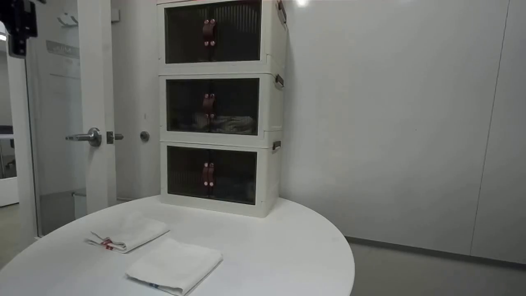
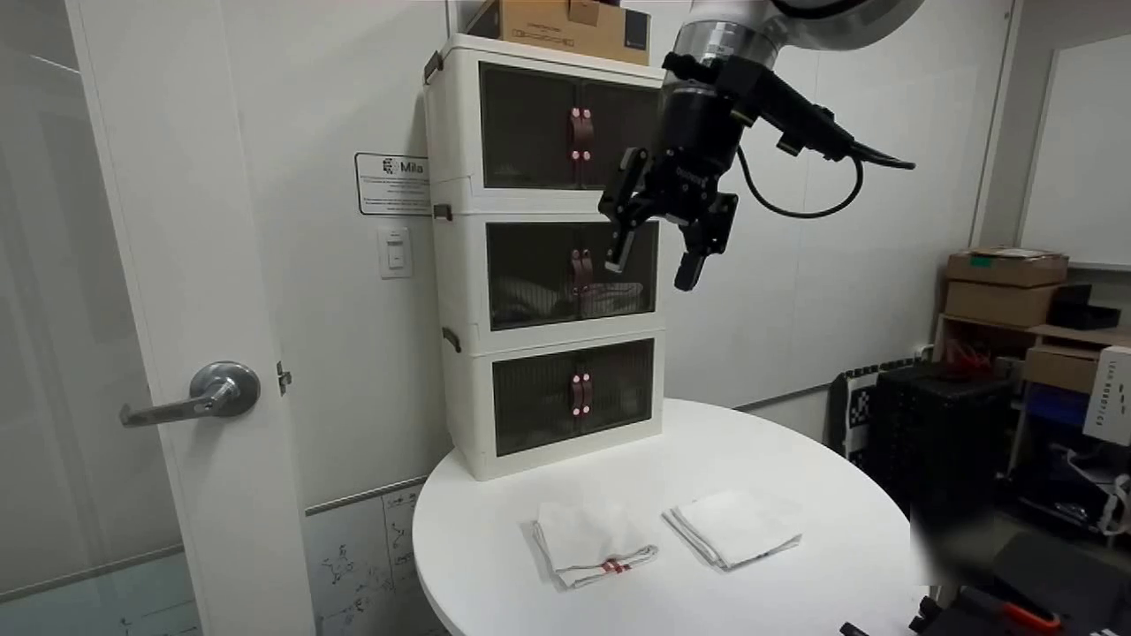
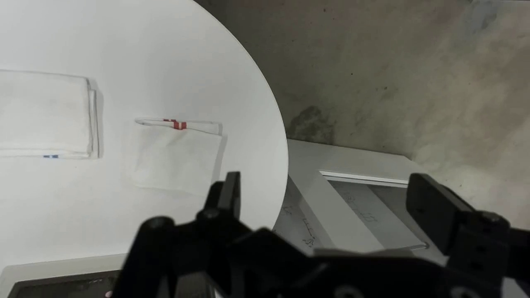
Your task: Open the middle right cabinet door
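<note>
The middle right cabinet door [image 1: 238,98] is a dark smoky panel in the middle tier of the white cabinet [image 1: 275,111]. It is shut, flush with the dark left half [image 1: 185,98]. A dark red strap handle [image 1: 212,106] sits at its inner edge. The door also shows in an exterior view [image 2: 638,256], partly covered by a finger. My gripper [image 2: 652,272] hangs there in front of the cabinet, pointing down, open and empty. In the wrist view its fingers [image 3: 325,180] are wide apart with nothing between. The wrist view shows only part of one dark panel [image 3: 62,285]; its tier is unclear.
The cabinet stands on a round white table [image 1: 287,246]. Two folded white cloths, one with red marks [image 2: 592,539] and one with blue [image 2: 733,526], lie in front of it. A cardboard box [image 2: 565,31] sits on top. A room door with a lever handle [image 2: 216,393] stands beside.
</note>
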